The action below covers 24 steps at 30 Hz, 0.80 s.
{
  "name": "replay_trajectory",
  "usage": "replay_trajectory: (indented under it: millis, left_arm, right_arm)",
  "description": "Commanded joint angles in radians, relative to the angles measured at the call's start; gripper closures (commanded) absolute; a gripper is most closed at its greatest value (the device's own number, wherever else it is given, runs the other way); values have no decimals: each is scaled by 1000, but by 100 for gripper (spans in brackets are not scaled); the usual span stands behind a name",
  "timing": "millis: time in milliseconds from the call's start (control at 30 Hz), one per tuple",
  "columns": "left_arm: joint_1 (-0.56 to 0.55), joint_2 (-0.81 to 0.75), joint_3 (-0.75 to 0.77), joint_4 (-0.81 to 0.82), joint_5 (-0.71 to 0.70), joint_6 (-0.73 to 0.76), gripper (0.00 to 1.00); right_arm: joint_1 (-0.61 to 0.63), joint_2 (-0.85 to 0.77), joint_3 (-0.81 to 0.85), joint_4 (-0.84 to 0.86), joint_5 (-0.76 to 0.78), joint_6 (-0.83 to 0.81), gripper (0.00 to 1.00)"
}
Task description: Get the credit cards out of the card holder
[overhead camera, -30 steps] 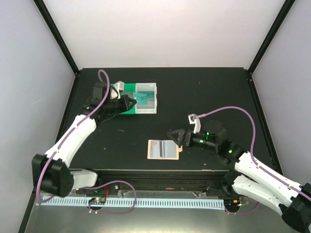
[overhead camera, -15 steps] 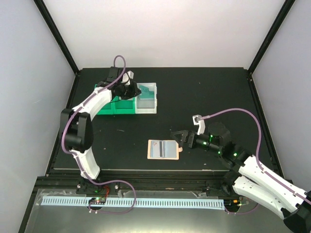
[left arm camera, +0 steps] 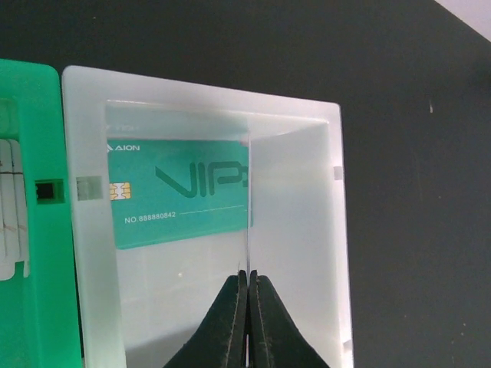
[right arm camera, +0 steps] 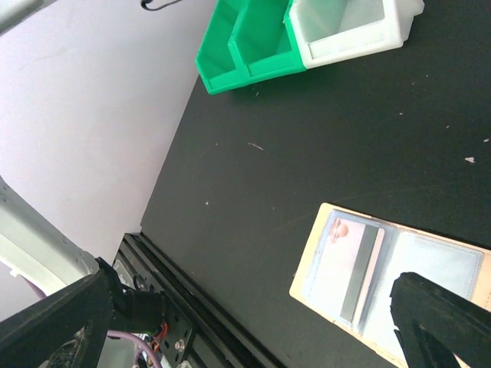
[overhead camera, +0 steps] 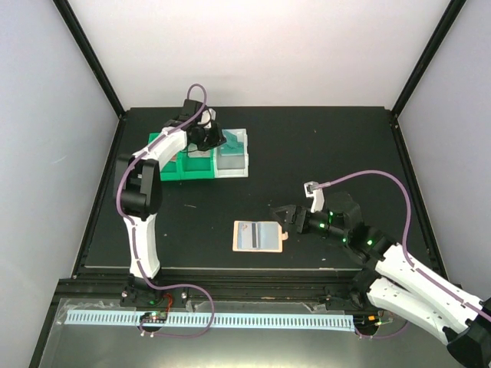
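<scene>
The left pincer (left arm camera: 247, 280) is nearly shut on a thin card over the white bin (left arm camera: 88, 230) holding a teal credit card (left arm camera: 180, 195) — the right pincer (overhead camera: 285, 217), spread wide, grips nothing beside the open card holder (overhead camera: 258, 235).

- The fingers (left arm camera: 222, 333) of the left pincer (left arm camera: 247, 307) look like smooth, matt black plastic.
- The white bin (left arm camera: 299, 230) right ahead of that pincer is frosted, half-clear plastic, smooth with a soft sheen.
- The teal card (left arm camera: 180, 195) lying in it, beyond the fingertips, is glossy printed plastic.
- The green bin (left arm camera: 31, 138) to that pincer's left is shiny, opaque plastic.
- The counter (left arm camera: 230, 38) is matt black and faintly speckled.
- The card holder (right arm camera: 426, 268) just ahead of the right pincer (overhead camera: 279, 218) has a matt tan rim and smooth, dully shining pockets.
</scene>
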Motion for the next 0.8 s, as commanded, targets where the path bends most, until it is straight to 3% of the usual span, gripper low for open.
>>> replay_trajectory:
  millis: [0,167,767]
  left_arm:
    - [7,51,52,-13,-18,-11,97]
    - [6,98,55,9,-12,-35,96]
    - [9,73,105,-38,-5,-35,74]
  right_arm:
    - [-5,-34,1,25,38,2,0]
    - [-4,-43,5,17,49,-12,0]
    - [-5,-56,1,2,47,-17,0]
